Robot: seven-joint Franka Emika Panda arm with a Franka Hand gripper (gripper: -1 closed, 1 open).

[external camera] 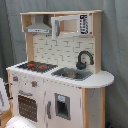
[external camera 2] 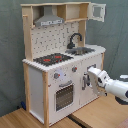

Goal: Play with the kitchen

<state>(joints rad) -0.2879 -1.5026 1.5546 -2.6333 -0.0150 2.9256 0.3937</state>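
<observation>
Kitchen (external camera 2: 55,60): upright on wooden floor (external camera 2: 95,117), against grey curtain (external camera 2: 10,50) | Gripper (external camera 2: 93,81): at lower front cabinet door (external camera 2: 87,80), below sink (external camera 2: 81,50) | Jaws: state cannot be determined

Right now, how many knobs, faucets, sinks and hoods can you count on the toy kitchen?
Knobs: 2
Faucet: 1
Sink: 1
Hood: 1
Total: 5
</observation>
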